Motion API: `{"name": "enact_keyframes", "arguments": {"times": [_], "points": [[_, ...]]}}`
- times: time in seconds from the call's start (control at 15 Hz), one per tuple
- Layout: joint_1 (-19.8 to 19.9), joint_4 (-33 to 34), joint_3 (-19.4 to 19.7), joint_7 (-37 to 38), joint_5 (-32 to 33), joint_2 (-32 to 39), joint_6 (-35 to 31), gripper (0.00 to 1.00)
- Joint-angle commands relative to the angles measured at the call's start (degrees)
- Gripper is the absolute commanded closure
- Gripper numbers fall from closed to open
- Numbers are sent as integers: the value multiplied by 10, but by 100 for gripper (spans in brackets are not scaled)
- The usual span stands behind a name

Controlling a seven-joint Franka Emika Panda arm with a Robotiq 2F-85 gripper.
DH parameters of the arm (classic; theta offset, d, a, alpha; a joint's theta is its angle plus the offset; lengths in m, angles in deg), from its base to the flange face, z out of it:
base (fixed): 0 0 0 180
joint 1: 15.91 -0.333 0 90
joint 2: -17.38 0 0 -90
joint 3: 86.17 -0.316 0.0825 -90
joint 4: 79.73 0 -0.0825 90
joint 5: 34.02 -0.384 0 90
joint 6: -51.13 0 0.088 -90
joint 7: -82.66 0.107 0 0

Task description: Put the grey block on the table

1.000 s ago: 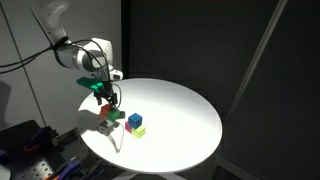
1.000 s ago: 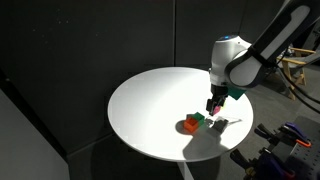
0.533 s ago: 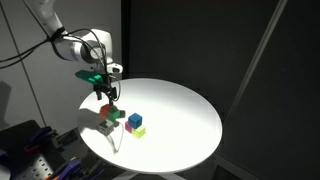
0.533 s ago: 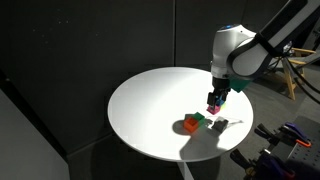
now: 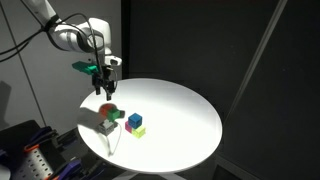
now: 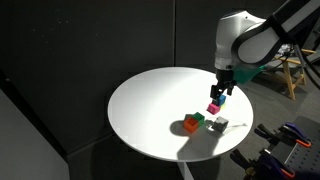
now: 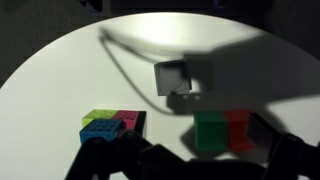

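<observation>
In an exterior view the pincer (image 5: 104,90) hangs well above the bench (image 5: 185,110). A second ago it was low over the cubes, so it has lifted straight away from them. The grey block (image 5: 105,127) lies on the white top near the rim, just beside a green cube (image 5: 134,119). From the opposite side, the pincer (image 6: 221,90) is likewise raised clear of the bench (image 6: 150,105). The grey block (image 6: 220,124) rests alone on the surface near a green cube (image 6: 199,119), with nothing touching it. In the wrist view the grey block (image 7: 175,78) sits flat on the bench (image 7: 60,70), apart from the red cube (image 7: 240,131) and the blue one (image 7: 98,130). The dark fingers (image 7: 105,160) stand spread wide with nothing between them. I judge the block released and the placing done, with only the retreat left.
</observation>
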Motion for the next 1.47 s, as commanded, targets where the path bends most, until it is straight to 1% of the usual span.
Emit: {"name": "enact_keyframes", "arguments": {"times": [0.0,0.4,0.73,1.13,1.4], "points": [[10,-17,-12,23,-1,-51,37,0],[15,-28,-22,34,-7,-105,73,0],[19,-42,-25,17,-40,-151,79,0],[13,-46,-25,-28,-103,-191,100,0],[13,-38,-25,-61,-117,-204,138,0]]}}
